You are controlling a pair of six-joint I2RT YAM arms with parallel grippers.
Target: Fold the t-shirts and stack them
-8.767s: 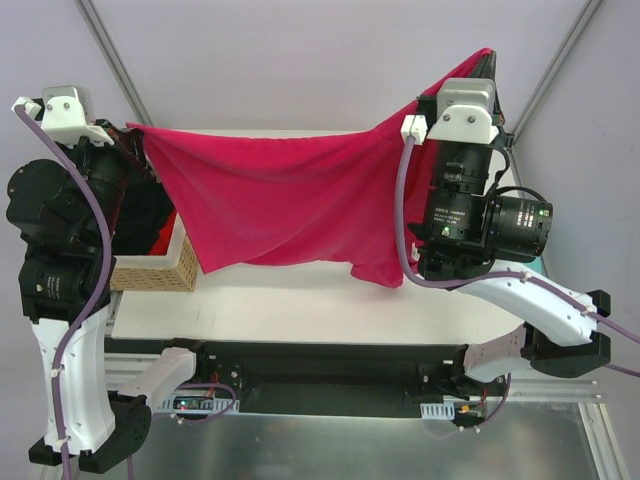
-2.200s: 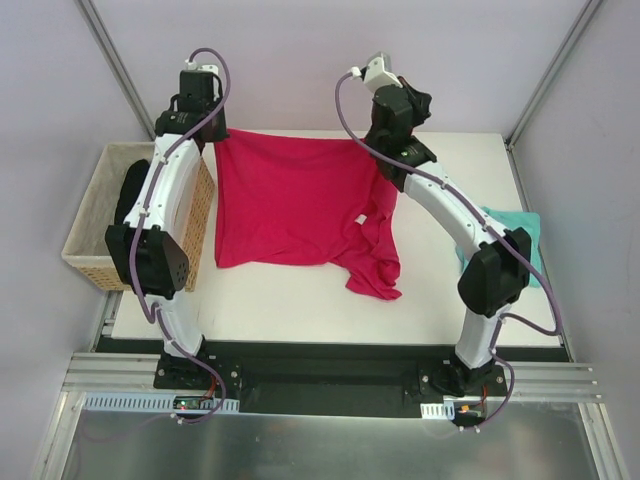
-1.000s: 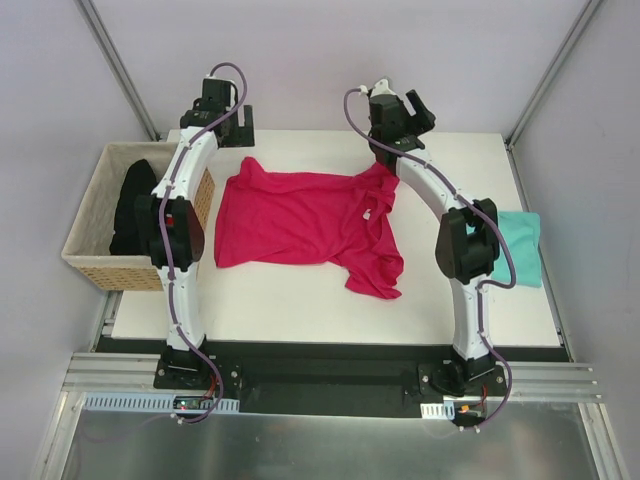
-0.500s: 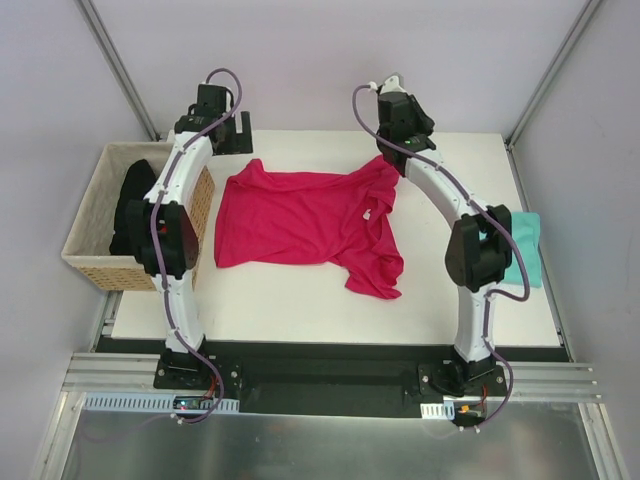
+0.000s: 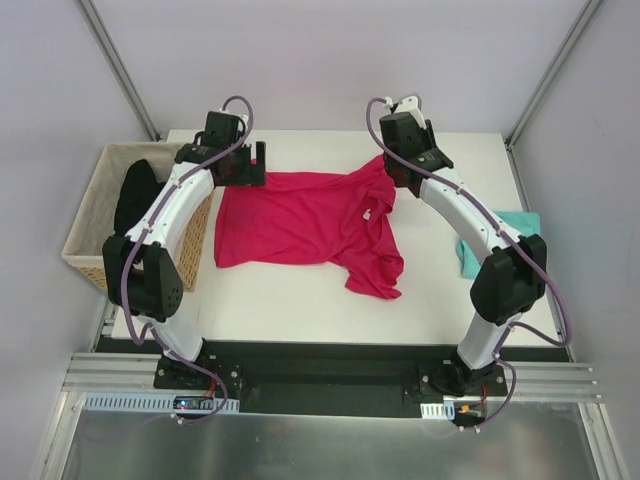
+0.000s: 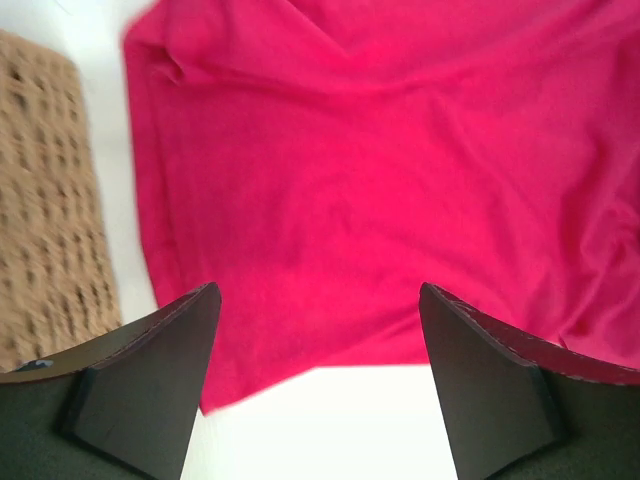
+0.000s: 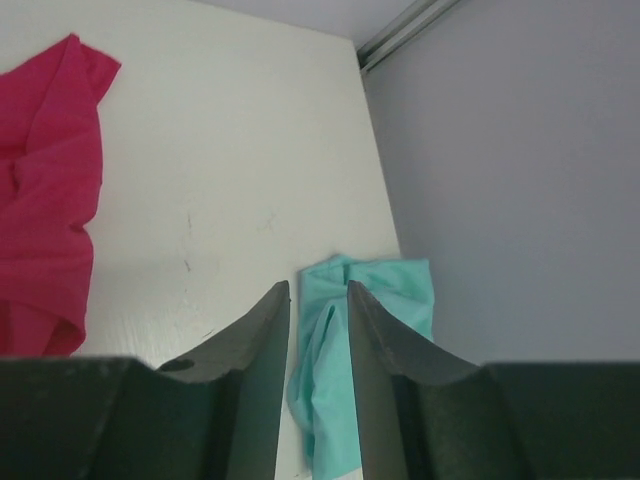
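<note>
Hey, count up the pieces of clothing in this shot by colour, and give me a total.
Magenta-pink cloth t-shirt, lying on the white table: 1
Teal cloth t-shirt, bunched at the table's right edge: 1
Black garment, in the woven wicker basket: 1
Total: 3

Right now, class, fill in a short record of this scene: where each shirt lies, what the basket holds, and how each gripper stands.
pink t-shirt: spread on the table, near right corner rumpled
teal t-shirt: bunched at the table's right edge, apart from the pink one
basket: left of the table, black garment inside
left gripper: jaws wide, empty, at the pink shirt's far left corner
right gripper: jaws narrow with a gap, empty
folded or stacked: neither yet
</note>
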